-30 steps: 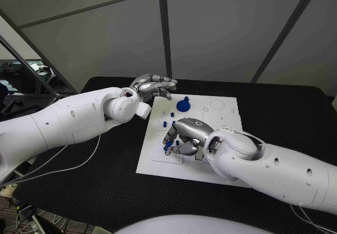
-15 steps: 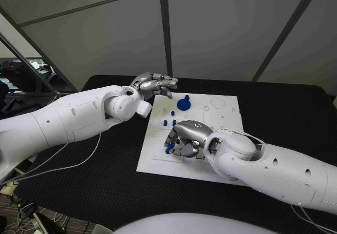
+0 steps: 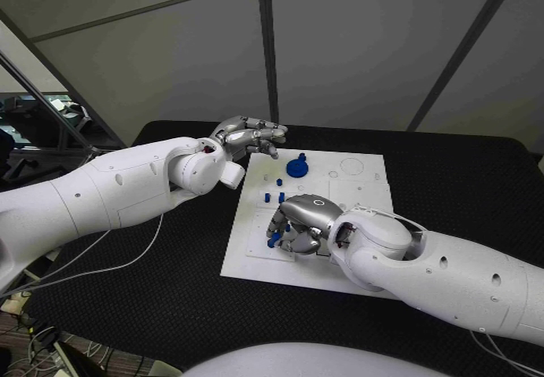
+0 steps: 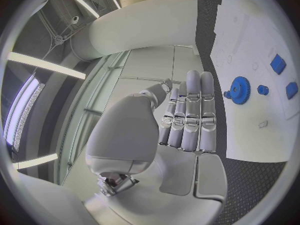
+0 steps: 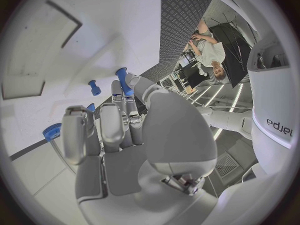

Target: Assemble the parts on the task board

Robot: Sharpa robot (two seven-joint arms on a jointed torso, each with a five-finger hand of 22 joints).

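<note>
Right now I see a small blue peg (image 5: 123, 81) pinched at the fingertips of my right hand (image 3: 302, 225), low over the near left part of the flat white board (image 3: 361, 195). Two more blue pegs (image 3: 279, 183) stand just beyond it, and a round toothed blue gear (image 3: 297, 167) lies farther up. My left hand (image 3: 251, 138) hangs over the board's far left corner, fingers curled in, holding nothing, on the textured black table (image 3: 464, 177).

"sharpa" lettering, white arm (image 5: 275, 105)
</note>
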